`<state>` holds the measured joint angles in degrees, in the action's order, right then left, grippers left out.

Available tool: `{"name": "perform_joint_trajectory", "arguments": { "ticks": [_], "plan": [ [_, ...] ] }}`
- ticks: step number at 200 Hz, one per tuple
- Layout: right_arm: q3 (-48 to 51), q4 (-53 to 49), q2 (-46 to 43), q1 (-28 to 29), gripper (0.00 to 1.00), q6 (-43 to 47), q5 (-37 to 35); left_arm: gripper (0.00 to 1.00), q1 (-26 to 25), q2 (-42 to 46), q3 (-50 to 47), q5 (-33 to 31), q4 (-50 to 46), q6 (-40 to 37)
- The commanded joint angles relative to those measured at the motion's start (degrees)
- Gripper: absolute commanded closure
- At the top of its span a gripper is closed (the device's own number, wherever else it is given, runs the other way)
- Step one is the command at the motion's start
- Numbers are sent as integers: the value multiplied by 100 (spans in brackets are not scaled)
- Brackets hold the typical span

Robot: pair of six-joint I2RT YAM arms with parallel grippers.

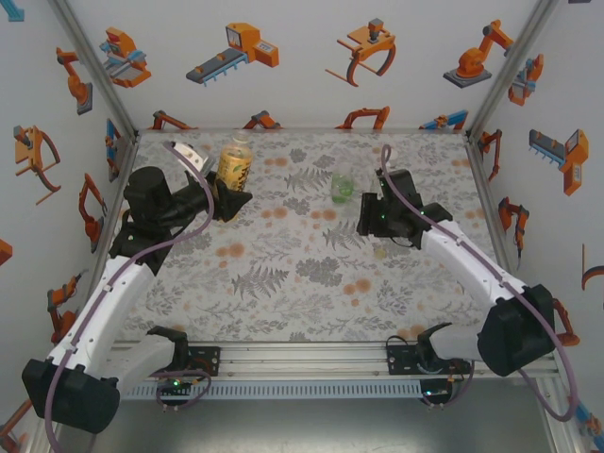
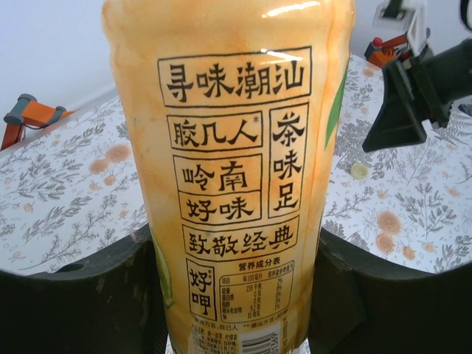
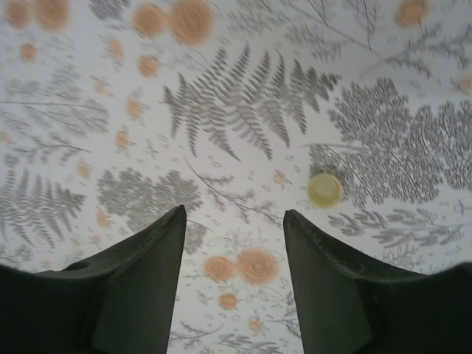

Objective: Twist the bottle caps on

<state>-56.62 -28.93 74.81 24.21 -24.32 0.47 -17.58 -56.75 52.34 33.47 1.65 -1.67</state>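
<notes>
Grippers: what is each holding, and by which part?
The left gripper grips the tall amber-yellow labelled plastic bottle low on its body. The right gripper holds nothing.

White arm shells [image 1: 104,293], black joints [image 1: 514,330], lilac cables [image 1: 386,168] along both arms

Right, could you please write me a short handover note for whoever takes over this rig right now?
Left end effector: shut on the amber bottle, held upright at the far left.
Right end effector: open, empty, over the cloth; a loose cap lies just to the near side of it.
Green-tinted bottle: stands free, far centre.
Done: amber bottle gripped. Whether any bottle is capped I cannot tell.
Left: pick up that cap and screw it on, then see to the remaining bottles.
</notes>
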Motion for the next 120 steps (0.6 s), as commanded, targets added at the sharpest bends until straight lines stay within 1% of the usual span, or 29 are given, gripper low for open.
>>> {"name": "perform_joint_trajectory", "arguments": {
  "ticks": [1,8,21,40,78,120],
  "plan": [
    [143,-375,106,-81,54,-79,-187,100,24,78,-39,149,-45,-7],
    [164,-376,167,-94,56,-20,-196,100,27,67,-35,150,-65,-9],
    [194,-374,297,-136,57,71,-180,100,32,50,-22,152,-111,-22],
    [233,-348,489,-186,55,141,-214,100,27,58,-32,152,-129,-20],
    [371,-67,800,-428,51,190,16,100,46,16,-13,254,-115,20],
    [384,181,1055,-652,51,239,237,100,74,-12,5,245,-154,11]
  ]
}}
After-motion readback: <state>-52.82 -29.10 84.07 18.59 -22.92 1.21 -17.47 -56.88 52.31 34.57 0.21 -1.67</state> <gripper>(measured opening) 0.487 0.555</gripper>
